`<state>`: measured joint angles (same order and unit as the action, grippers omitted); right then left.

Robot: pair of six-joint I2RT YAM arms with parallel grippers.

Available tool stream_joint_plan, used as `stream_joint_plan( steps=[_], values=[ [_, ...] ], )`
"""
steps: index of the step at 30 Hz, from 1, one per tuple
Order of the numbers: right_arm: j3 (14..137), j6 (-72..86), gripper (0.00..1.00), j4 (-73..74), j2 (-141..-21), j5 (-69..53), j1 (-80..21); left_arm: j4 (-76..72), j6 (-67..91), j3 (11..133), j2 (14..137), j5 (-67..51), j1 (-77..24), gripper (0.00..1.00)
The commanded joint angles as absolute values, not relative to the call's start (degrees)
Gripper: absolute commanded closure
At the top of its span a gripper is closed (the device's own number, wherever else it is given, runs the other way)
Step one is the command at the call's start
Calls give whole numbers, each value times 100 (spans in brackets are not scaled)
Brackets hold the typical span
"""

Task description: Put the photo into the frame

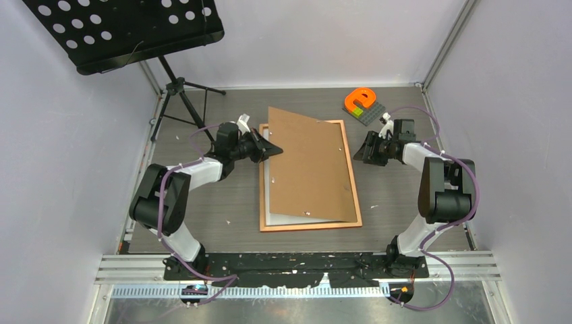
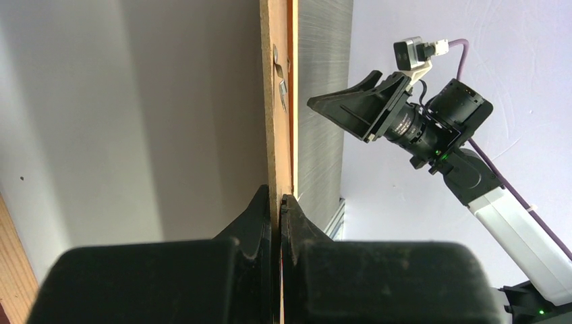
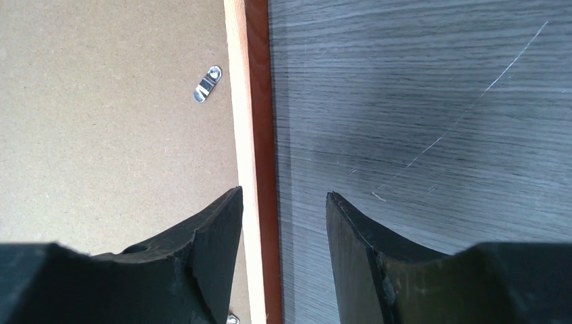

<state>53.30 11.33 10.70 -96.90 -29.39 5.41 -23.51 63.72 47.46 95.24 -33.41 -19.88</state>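
Observation:
The frame (image 1: 354, 182), with its thin orange-brown border, lies flat mid-table. A white sheet, the photo (image 1: 269, 202) with its white back up, lies inside it, mostly hidden under a plain brown backing board (image 1: 310, 169). The board rests askew over the frame. My left gripper (image 1: 275, 150) is shut on the board's left edge, seen edge-on in the left wrist view as the board (image 2: 275, 101) between the gripper (image 2: 276, 197) jaws. My right gripper (image 1: 363, 150) is open. In the right wrist view this gripper (image 3: 283, 194) straddles the frame's right border (image 3: 258, 101) without touching it.
A grey baseplate with an orange and green block (image 1: 363, 102) sits at the back right. A black music stand (image 1: 128, 27) on a tripod (image 1: 179, 88) stands at the back left. A small metal clip (image 3: 208, 84) is on the board. White walls close in both sides.

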Motion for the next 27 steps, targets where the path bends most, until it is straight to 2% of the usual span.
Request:
stream_joint_plan(
  steps=[1,27],
  values=[
    [5300,1138,45,897,-9750,-3016,475,-2833,6048,4847,9501,-3179,-2048,100],
    [5317,1108,45,905,-9752,-3007,466,-3412,6093,4816,9500,-3209,-2048,100]
  ],
)
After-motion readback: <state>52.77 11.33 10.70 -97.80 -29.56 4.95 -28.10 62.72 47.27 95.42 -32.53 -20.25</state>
